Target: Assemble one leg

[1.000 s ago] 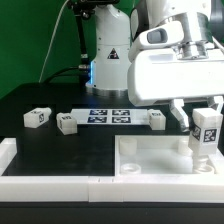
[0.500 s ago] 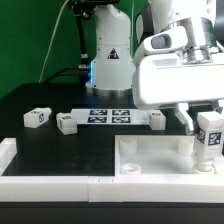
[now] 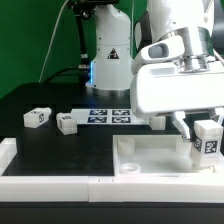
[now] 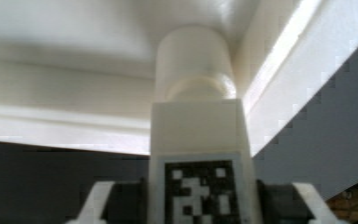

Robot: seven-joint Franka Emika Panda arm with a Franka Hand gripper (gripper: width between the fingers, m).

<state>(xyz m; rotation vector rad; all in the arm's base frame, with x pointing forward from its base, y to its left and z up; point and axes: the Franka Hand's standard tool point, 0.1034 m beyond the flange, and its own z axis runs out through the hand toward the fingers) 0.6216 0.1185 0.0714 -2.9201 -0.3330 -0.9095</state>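
Note:
My gripper (image 3: 204,128) is shut on a white leg (image 3: 208,143) with a black-and-white tag on its face. It holds the leg upright over the near right corner of the large white tray-like part (image 3: 150,160), its lower end at a corner socket. In the wrist view the leg (image 4: 199,150) runs from between my fingers (image 4: 101,203) down toward the tray's inner corner (image 4: 87,90). Three more legs lie on the black table: one at the exterior view's left (image 3: 38,117), one beside it (image 3: 67,124), one partly hidden behind my gripper (image 3: 157,121).
The marker board (image 3: 108,115) lies behind the loose legs. A white rail (image 3: 50,182) borders the table's front edge and left corner. The robot base (image 3: 110,50) stands at the back in front of a green backdrop.
My gripper has moved slightly lower with the leg, bringing it closer to the tray's right corner.

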